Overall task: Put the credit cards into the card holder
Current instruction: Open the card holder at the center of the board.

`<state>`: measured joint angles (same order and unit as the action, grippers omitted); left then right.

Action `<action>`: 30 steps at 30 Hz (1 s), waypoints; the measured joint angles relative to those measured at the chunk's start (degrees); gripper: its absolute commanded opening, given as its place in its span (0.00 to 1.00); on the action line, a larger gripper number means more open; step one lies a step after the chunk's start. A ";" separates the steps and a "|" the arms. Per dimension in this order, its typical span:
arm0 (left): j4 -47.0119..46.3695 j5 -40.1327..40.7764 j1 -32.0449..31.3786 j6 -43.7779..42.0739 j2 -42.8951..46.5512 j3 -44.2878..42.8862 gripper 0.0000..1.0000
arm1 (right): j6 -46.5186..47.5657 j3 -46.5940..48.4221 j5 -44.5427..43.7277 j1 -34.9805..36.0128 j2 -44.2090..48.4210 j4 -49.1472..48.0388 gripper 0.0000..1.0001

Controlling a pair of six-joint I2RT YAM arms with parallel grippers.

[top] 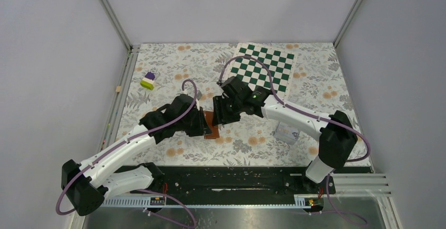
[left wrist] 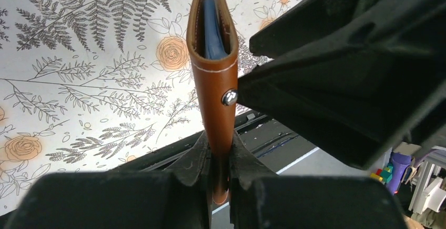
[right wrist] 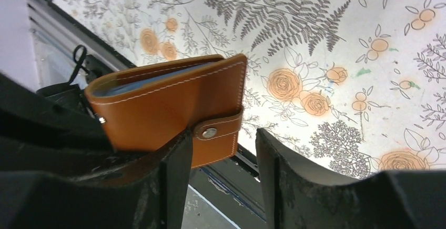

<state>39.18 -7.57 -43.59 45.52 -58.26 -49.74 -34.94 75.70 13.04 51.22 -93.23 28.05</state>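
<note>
**Wallet pinched on edge, snap tab within reach**

Left gripper (left wrist: 221, 158) is pressed together on the lower edge of the brown leather wallet (left wrist: 213, 81). It holds the wallet upright above the table (top: 158, 66), near the middle. Right gripper (right wrist: 220, 142) stands spread, one finger against the wallet's face. The snap tab (right wrist: 215, 131), at the wallet's 5 o'clock corner, sits just over the gap and looks fastened.

I judge the leather light and fairly stiff. The covers gape slightly at 12 o'clock, showing blue lining, and would bow if squeezed mid-face. I would take the tab or a stitched edge, where the wallet is stiffest, and pull gently so it does not slide out of the left pinch.

I cannot make out any cards. A clear case (top: 286, 132) lies at 4 o'clock from the wallet.
</note>
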 measured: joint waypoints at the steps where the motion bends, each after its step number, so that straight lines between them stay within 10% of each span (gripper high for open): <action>1: 0.37 0.20 -0.02 0.00 0.00 -0.02 0.00 | 0.00 0.11 -0.59 0.20 -0.57 0.35 0.50; 20: -0.63 -0.35 -0.35 1.64 2.25 -0.55 0.00 | 3.37 7.04 -23.06 3.82 -6.78 14.69 0.27; 23: -1.49 -0.90 -0.35 2.27 2.89 -0.55 0.00 | 3.82 6.86 -24.02 2.99 -6.54 16.13 0.31; 30: -2.86 -0.96 -0.35 4.63 3.41 -0.02 0.00 | 4.68 -3.21 -16.70 -4.59 4.42 11.76 0.80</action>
<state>36.32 -8.54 -43.94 50.15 -54.85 -49.76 -30.26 72.49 -3.66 46.63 -88.82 39.81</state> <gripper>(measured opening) 0.088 0.649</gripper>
